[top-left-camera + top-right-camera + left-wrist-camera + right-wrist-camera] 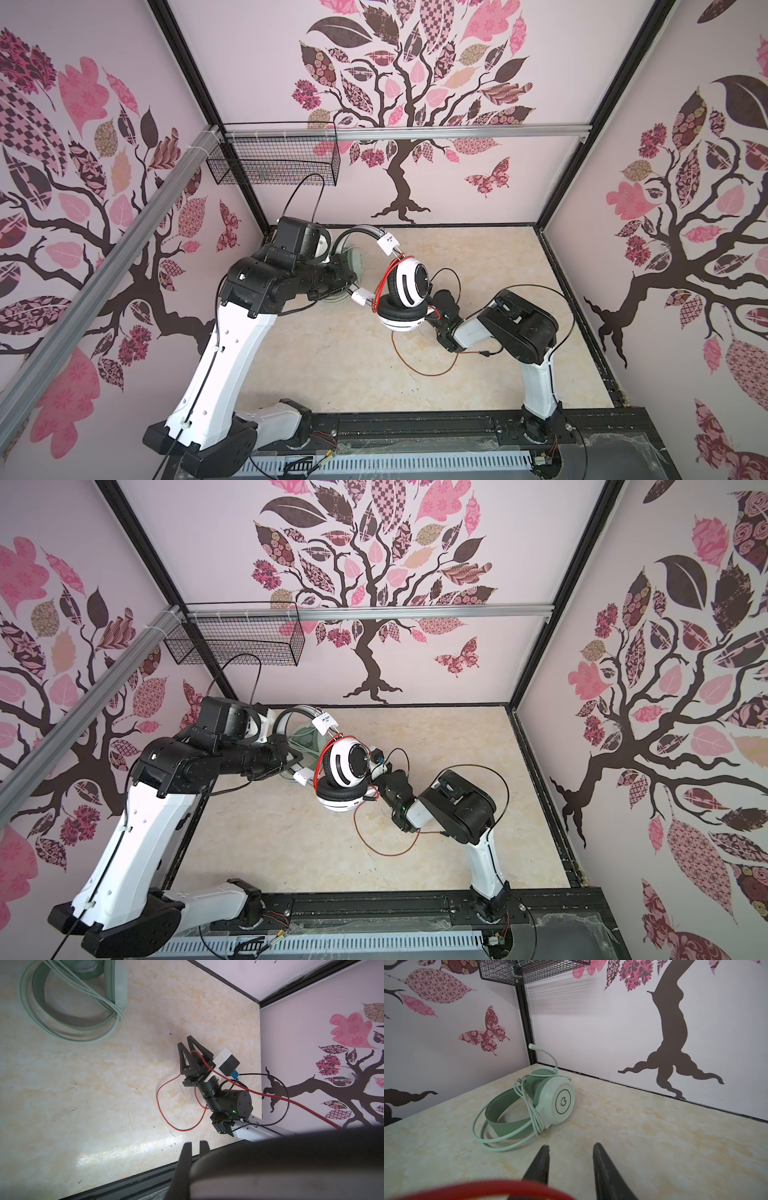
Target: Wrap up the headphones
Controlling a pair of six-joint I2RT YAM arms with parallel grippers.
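Marbled beige tabletop (332, 365), walled by pink tree-patterned panels (478, 199), carried both arms near its middle. At the right gripper (185, 1040) the jaws stood a little apart, and the orange-red cable (274, 1098) ran between them close to their roots; no pinch on it could be seen. Just beside that gripper, on the left arm's side in both top views, stood the white-and-black headphones (409, 282), one cup stacked over the other and the thin black headband arching toward the back corner.

The left gripper (195, 1142) was closed, apparently clamped on that headband near its white slider (359, 297), though the top views hid its tips. Several red turns lay round the frame above the upper cup, so the winding looked partly done. The slack lay in a loose loop on the table in front of the right arm. That arm was plainly nearer the free cable, and the next turn would probably have to cross the stacked cups.

Farther back, the mint-green headphones (562, 1103) lay on their side, pale cable (533, 1113) bundled round them, well apart from the right gripper.
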